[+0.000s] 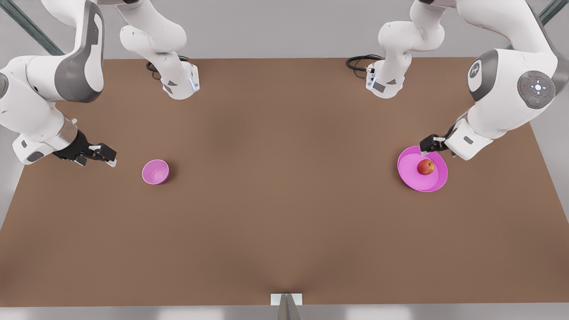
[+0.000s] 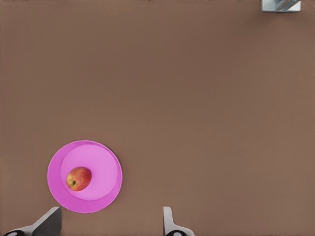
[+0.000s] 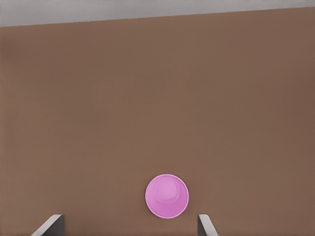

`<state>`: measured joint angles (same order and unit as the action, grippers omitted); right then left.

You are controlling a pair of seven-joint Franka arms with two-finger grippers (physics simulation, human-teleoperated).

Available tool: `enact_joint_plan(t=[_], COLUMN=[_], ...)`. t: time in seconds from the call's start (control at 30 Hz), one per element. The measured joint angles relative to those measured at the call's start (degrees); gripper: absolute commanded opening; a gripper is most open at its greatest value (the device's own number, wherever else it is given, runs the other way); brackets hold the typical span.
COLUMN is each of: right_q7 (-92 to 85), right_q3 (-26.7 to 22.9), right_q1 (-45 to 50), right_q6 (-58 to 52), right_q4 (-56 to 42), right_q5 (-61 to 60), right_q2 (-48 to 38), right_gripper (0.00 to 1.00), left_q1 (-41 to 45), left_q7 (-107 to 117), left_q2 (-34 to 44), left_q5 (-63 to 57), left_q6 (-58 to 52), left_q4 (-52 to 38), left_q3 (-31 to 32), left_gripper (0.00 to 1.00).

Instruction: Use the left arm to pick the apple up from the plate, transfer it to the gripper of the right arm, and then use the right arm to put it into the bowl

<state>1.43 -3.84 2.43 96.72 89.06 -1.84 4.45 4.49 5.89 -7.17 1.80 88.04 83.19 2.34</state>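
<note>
The red apple [image 1: 426, 167] [image 2: 78, 178] lies on the magenta plate [image 1: 411, 175] [image 2: 106, 162] at the front view's right. My left gripper [image 1: 427, 147] [image 2: 109, 220] hangs open over the plate's far rim, still well above the apple and not touching it. The small pink bowl [image 1: 155, 172] [image 3: 167, 195] stands upright on the table at the front view's left. My right gripper [image 1: 106, 156] [image 3: 129, 222] waits open to the left of the bowl, a short gap away, with nothing between its fingers.
Both arm bases [image 1: 180, 84] [image 1: 384, 84] stand at the table's far edge with black cables beside them. A small white-grey mount [image 1: 286, 301] [image 2: 280, 5] sits at the middle of the near edge. Brown tabletop stretches between bowl and plate.
</note>
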Motion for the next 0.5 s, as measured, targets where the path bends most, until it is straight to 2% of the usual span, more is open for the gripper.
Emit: enact_joint_plan(t=[0.07,0.13,0.3,0.4,0.5], right_q7=[0.08,0.14,0.28,0.35,0.41], right_q3=[0.00,0.00,0.00,0.00,0.00], right_q1=[-0.02,-0.09,-0.22,-0.20,-0.15], right_q6=[0.12,0.20,0.32,0.36,0.38], right_q4=[0.00,0.00,0.00,0.00,0.00], right_q5=[0.00,-0.01,-0.02,-0.03,-0.04], right_q2=[0.00,0.00,0.00,0.01,0.00], right_gripper=[1.00,1.00,1.00,1.00,1.00], left_q1=[0.31,1.11,0.39,-0.23,-1.48], left_q7=[-0.46,-0.88,-3.86,-7.70,-12.02], left_q2=[-0.40,-0.69,-1.83,-3.18,-4.87], left_q5=[0.02,0.06,0.49,4.34,6.77], left_q6=[1.02,3.74,17.91,26.33,34.29], left_q4=[0.40,5.00,22.32,28.72,33.64], left_q3=[-0.09,-1.15,-9.80,-15.50,-17.36], left_gripper=[1.00,1.00,1.00,1.00,1.00])
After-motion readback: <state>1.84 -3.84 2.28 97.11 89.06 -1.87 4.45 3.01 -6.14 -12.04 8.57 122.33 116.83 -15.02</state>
